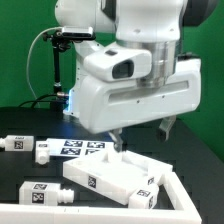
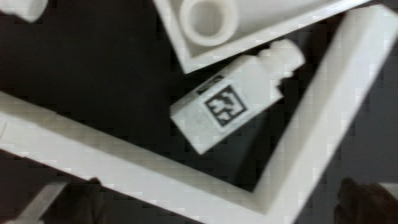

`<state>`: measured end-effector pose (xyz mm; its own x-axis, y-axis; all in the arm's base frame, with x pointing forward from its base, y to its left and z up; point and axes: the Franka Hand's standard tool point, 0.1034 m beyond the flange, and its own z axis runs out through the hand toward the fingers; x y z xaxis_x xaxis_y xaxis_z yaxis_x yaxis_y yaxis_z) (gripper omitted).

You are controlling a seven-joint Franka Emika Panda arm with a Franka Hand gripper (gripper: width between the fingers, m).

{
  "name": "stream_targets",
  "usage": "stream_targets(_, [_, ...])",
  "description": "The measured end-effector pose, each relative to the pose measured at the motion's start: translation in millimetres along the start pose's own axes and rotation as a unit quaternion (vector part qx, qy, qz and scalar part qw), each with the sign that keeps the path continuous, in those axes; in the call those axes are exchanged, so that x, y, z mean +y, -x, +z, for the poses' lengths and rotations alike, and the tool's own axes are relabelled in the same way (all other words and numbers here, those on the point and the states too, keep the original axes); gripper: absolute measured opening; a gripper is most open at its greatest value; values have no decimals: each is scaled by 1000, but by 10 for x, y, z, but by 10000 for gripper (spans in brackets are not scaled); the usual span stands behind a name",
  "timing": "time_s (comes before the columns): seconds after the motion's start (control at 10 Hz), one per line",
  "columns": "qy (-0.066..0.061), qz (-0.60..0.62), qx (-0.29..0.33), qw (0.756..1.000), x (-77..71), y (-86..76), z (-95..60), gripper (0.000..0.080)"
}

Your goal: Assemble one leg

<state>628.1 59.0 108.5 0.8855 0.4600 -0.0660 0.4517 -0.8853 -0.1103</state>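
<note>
End effector hangs open and empty over the bench's near edge, toward the exterior view's right. Below it the leg lies flat between the white panel and a white rail, its long axis oblique to the line between the fingers.
</note>
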Motion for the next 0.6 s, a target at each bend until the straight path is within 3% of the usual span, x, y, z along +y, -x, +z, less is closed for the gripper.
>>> stream_targets(0.1, [-9, -26, 0, 1000, 82, 49, 32, 650])
stream_targets(0.6, [-6, -5, 4, 1000, 79, 39, 58, 650])
